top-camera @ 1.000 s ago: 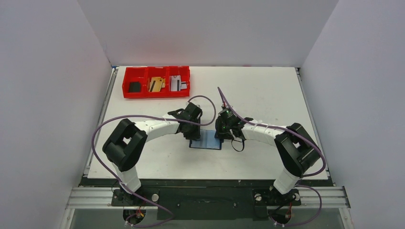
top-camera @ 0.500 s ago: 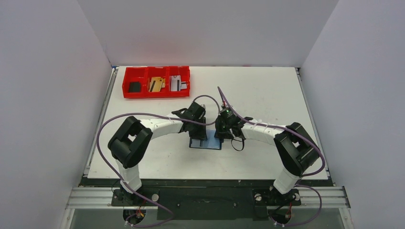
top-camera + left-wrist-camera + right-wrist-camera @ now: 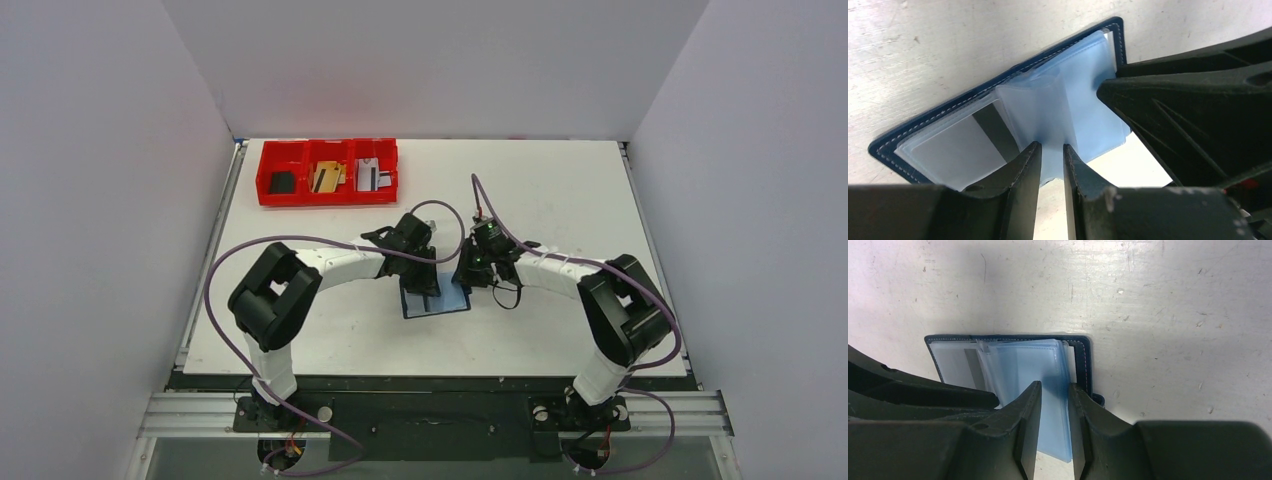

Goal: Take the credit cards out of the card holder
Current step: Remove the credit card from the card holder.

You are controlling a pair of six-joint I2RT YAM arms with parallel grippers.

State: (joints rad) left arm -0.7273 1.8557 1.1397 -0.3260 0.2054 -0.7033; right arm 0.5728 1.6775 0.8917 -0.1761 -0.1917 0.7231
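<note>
Open card holder (image 3: 436,299) on bench (image 3: 560,190), blue inner sleeves between the fingers of narrow left end effector (image 3: 1052,148) and narrow right end effector (image 3: 1054,388)

The card holder (image 3: 1080,360) shows a matt navy cover, leather-like, with pale stitching round its edge, and the inner sleeves (image 3: 1083,100) are thin translucent blue plastic with a soft sheen. The table (image 3: 1173,315) is white, matt, scuffed and scratched. The left gripper (image 3: 1051,148) looks like hard black plastic, faintly grainy, and the red tray (image 3: 300,197) is smooth plastic.
</note>
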